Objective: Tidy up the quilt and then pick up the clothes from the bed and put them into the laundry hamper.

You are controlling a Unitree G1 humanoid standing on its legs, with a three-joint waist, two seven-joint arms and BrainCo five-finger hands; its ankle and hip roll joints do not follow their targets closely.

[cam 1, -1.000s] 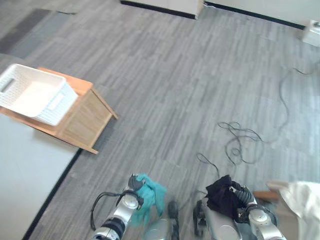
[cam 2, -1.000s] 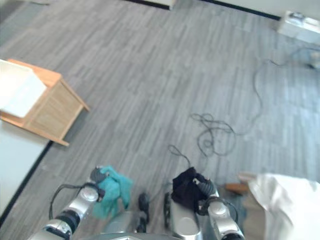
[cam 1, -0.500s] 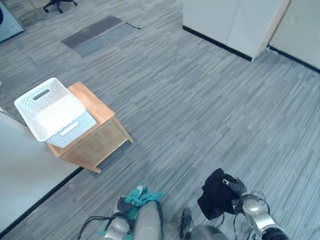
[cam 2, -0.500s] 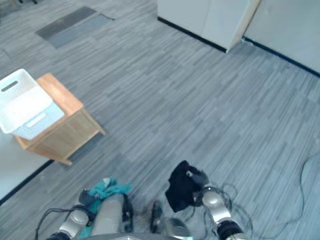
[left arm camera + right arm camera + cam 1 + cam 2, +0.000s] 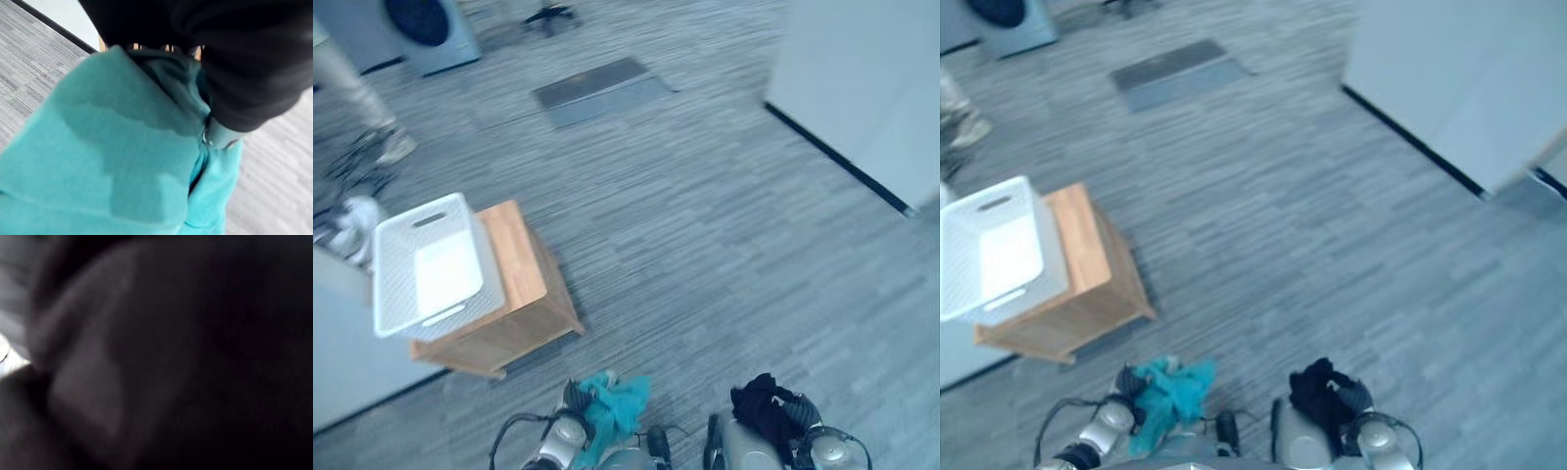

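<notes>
Left hand [image 5: 570, 428] clutches crumpled teal garment [image 5: 612, 408]; right hand [image 5: 801, 429] clutches bunched black garment [image 5: 759, 406].

A crumpled teal cloth garment [image 5: 612, 409] and a bunched black one [image 5: 762, 409] hung low; the white perforated plastic hamper [image 5: 423, 264] sat on a wooden stand.

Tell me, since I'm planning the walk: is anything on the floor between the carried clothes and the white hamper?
Nothing visible. The teal garment in the left hand and the black garment in the right hand face bare grey floor up to the white hamper on its wooden stand.
</notes>
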